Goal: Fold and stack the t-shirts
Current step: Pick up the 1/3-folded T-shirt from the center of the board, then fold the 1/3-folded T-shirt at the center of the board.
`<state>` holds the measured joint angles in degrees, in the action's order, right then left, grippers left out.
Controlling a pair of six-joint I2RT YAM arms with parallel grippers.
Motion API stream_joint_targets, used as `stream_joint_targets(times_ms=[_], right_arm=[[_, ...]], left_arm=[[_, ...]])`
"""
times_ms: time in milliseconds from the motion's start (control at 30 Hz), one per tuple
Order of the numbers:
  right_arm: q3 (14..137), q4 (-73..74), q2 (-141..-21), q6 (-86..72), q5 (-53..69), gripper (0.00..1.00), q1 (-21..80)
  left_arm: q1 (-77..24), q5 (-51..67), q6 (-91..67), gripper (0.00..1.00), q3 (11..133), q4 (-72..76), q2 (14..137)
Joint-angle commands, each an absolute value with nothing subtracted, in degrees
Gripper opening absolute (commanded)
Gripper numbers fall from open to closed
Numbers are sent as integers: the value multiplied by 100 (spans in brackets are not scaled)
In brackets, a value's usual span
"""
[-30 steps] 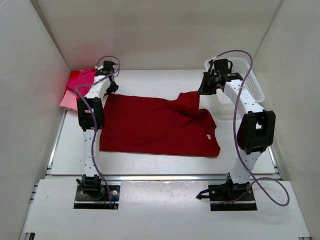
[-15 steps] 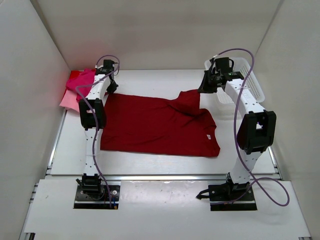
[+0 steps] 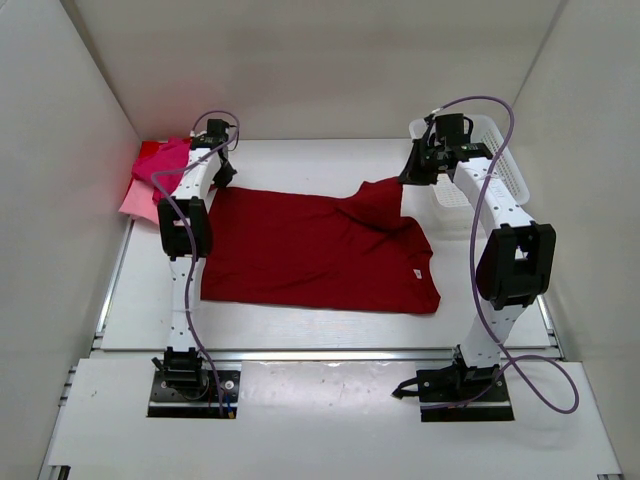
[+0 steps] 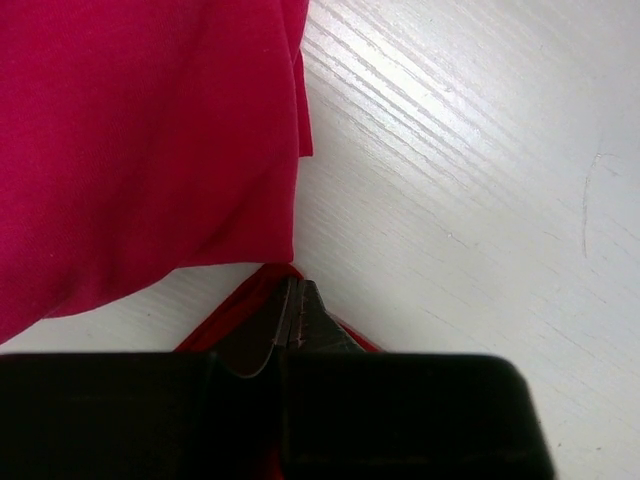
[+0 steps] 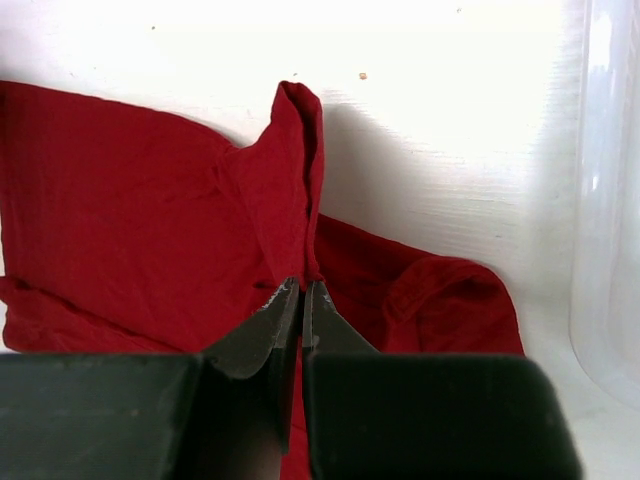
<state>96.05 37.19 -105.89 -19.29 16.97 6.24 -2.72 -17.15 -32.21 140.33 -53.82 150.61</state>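
Observation:
The dark crimson t-shirt (image 3: pixel 310 250) lies spread flat across the middle of the table. My left gripper (image 3: pixel 222 178) is at its far left corner, and in the left wrist view the left gripper (image 4: pixel 295 300) is shut with the crimson cloth edge (image 4: pixel 225 315) pinched up around its tips. My right gripper (image 3: pixel 408 178) is shut on the far right part of the shirt. In the right wrist view the right gripper (image 5: pixel 303 290) holds a raised ridge of the crimson t-shirt (image 5: pixel 295 180). A hot pink t-shirt (image 3: pixel 165 160) and a pale pink t-shirt (image 3: pixel 135 200) lie at the far left.
A white mesh basket (image 3: pixel 490 165) stands at the far right, just behind the right arm; its clear wall (image 5: pixel 610 200) shows at the edge of the right wrist view. The hot pink t-shirt (image 4: pixel 140 140) lies close beyond the left fingers. White walls enclose the table.
My left gripper has closed onto the far left corner of the crimson shirt. The right gripper has shifted slightly back and right with its fold still pinched.

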Motion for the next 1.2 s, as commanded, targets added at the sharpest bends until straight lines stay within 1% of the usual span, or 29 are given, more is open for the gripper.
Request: stream_joint_targets(times_ms=[0, 367, 533, 633, 733, 833, 1000, 1167], right_arm=[[9633, 3516, -10309, -1934, 1828, 0, 563], [9659, 3524, -10388, -1872, 1899, 0, 572], [9668, 3647, -10424, -1785, 1863, 0, 632], [9528, 3674, -10363, -1705, 1793, 0, 642], [9054, 3551, -10161, -1644, 1819, 0, 642], [8509, 3376, -9933, -1644, 1880, 0, 581], [8209, 3348, -9598, -1626, 1969, 0, 492], [7631, 3305, -9028, -1766, 2495, 0, 264]], left_arm=[[-202, -1601, -3305, 0, 14203, -5476, 14696], [-193, -1556, -3349, 0, 14098, -5484, 14204], [-175, -1407, -3358, 0, 13809, -5441, 13817], [-184, -1468, -3314, 0, 13273, -5353, 13387], [-202, -1451, -3261, 0, 12342, -5003, 12746], [-97, -1223, -3418, 0, 11069, -4493, 11877], [-61, -1099, -3375, 0, 10443, -4474, 11304], [-97, -888, -3375, 0, 9564, -4385, 10566]])
